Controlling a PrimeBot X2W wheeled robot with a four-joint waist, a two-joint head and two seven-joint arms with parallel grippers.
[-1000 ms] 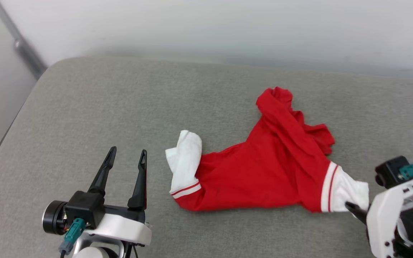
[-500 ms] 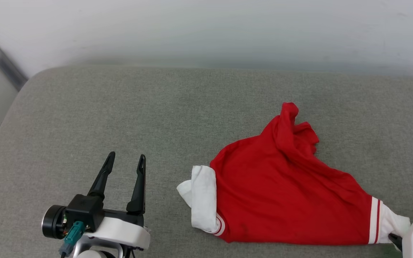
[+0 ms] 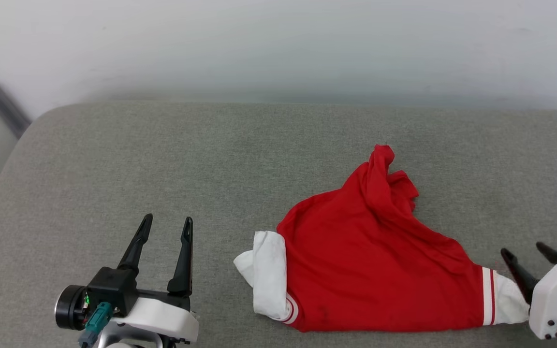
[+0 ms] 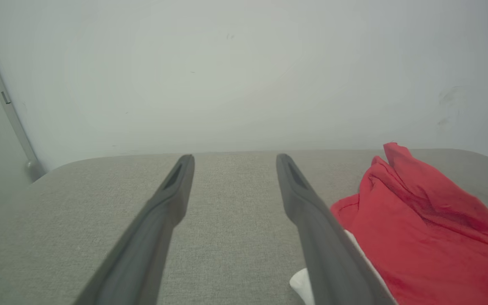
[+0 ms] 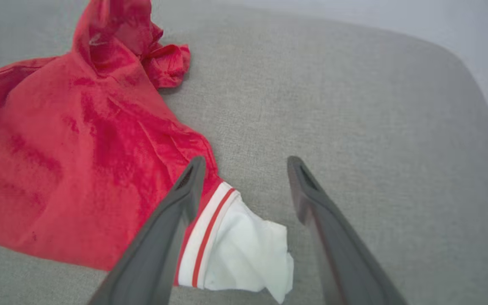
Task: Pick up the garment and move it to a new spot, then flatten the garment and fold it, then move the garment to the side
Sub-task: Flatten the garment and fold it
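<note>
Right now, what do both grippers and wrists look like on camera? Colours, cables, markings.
Left gripper: two long, tapering black fingers, slotted near the tips, on a black block. Behind it are a white wrist shell, a black round housing and a teal connector with a cable. Right gripper: matching black fingers, and a white casing with small dark screw holes. No legible markings.
</note>
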